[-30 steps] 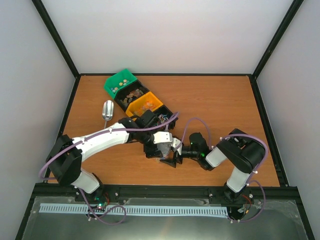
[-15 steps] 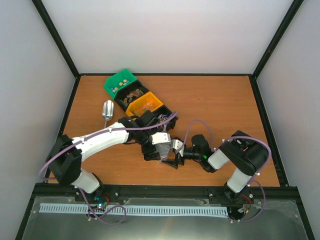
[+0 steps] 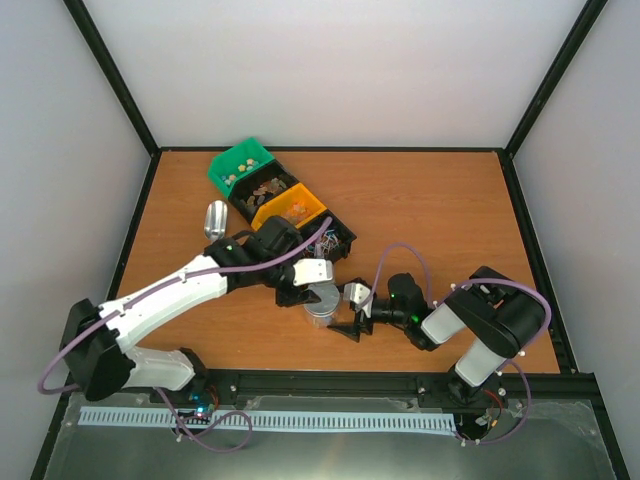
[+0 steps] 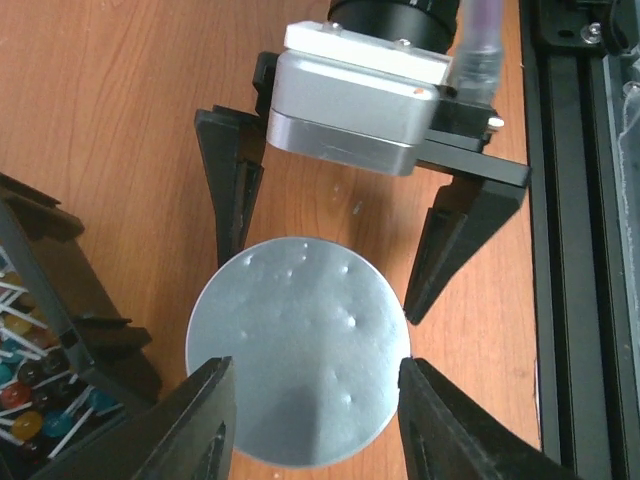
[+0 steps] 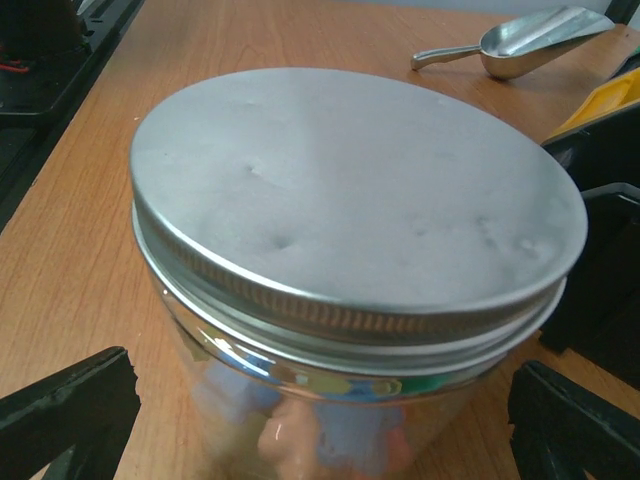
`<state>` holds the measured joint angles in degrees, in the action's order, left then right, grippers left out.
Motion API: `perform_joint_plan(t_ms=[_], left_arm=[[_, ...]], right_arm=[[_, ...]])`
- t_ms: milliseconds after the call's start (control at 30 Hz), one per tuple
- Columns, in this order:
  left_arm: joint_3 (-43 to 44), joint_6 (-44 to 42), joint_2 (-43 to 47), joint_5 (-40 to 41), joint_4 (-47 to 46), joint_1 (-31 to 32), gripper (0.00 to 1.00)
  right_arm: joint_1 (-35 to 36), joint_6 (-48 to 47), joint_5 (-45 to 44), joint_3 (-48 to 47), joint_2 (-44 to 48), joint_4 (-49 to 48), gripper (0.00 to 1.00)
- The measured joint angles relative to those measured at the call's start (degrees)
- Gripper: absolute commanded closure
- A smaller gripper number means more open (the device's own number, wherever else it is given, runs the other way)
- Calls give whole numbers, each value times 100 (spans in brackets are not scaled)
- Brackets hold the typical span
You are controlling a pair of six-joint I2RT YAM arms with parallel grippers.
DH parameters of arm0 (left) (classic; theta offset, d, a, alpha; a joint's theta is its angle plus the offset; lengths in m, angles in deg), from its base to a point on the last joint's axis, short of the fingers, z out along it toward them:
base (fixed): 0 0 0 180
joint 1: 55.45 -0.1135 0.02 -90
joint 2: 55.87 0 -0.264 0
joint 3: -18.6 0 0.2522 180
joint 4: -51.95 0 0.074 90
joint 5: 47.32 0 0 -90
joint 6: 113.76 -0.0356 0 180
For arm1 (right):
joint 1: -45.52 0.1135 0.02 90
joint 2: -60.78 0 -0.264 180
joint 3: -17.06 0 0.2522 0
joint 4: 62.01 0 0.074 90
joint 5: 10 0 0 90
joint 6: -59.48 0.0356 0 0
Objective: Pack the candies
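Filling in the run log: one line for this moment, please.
jar: upright, silver lid on, candies inside | left pincer: raised above lid, empty | right pincer: open, flanking jar

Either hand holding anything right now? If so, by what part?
Nothing in the right hand, open around the jar. The left hand is above the lid, clear of it, and holds nothing.

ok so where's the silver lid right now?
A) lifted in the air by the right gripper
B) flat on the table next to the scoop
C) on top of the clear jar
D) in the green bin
C: the right wrist view shows the lid seated on the clear jar, with the scoop lying apart behind it.
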<state>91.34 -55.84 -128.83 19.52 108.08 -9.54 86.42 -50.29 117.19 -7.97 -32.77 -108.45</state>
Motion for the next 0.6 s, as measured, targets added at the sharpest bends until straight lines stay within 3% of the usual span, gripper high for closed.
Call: perform_joint_plan(t_ms=[100, 600], left_arm=[[4, -55, -306, 7, -173, 92, 63], [-57, -566, -1163, 227, -682, 291, 74]], right_arm=[[2, 0, -28, -2, 0, 2, 0], [2, 7, -81, -4, 0, 7, 0]])
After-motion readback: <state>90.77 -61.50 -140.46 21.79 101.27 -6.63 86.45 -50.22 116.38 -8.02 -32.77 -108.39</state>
